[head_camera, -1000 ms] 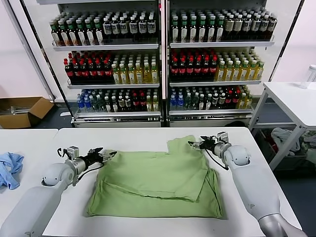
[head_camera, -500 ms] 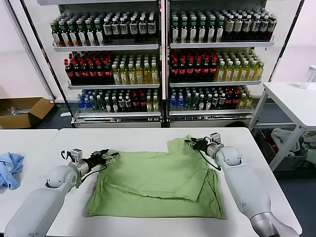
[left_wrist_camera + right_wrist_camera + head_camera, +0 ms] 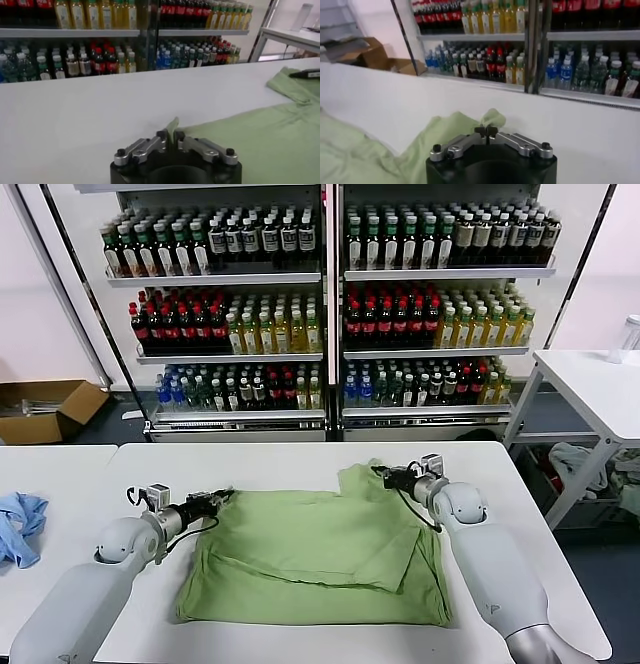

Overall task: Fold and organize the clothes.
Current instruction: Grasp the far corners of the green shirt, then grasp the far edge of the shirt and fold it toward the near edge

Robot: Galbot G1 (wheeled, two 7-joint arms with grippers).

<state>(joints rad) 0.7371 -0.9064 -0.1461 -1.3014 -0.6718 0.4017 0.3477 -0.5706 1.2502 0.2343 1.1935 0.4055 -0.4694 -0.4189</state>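
Observation:
The light green polo shirt [image 3: 320, 554] lies partly folded on the white table [image 3: 270, 464], with a folded layer on top. My left gripper [image 3: 222, 499] is closing on the shirt's far left corner; the pinched cloth shows in the left wrist view [image 3: 172, 126]. My right gripper [image 3: 380, 473] is shut on the shirt's far right corner, where green cloth bunches at the fingertips in the right wrist view [image 3: 492, 119]. Collar, buttons and logo are hidden.
A light blue cloth [image 3: 20, 526] lies at the table's left edge. A drinks cooler [image 3: 330, 304] full of bottles stands behind the table. A cardboard box [image 3: 45, 409] is on the floor at the left. A second white table [image 3: 595, 389] stands at the right.
Both grippers have moved inward along the shirt's far edge; the right one has closed on its corner and the left one is still closing. The right one shifted left; the left one shifted slightly right.

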